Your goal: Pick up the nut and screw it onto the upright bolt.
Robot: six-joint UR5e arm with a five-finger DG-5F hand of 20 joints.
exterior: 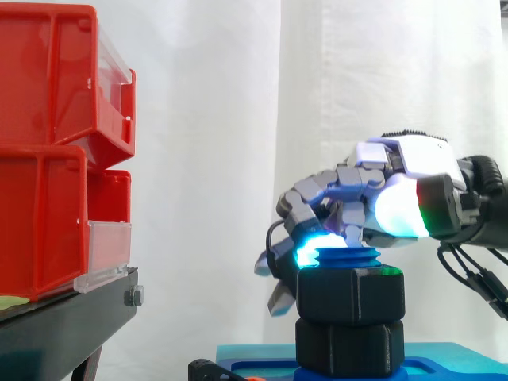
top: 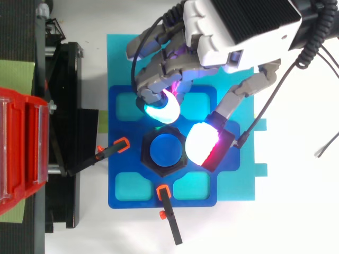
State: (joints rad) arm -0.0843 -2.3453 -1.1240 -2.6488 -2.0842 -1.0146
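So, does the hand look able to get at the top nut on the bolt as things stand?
Probably yes. The hand hangs right at the top nut on the bolt, with nothing between them. The clamps lie low on the blue plate, on the sides away from it.

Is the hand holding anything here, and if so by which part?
No, it holds nothing. The hand is close over the nut, which sits on the upright bolt, but has no grip on the nut's sides.
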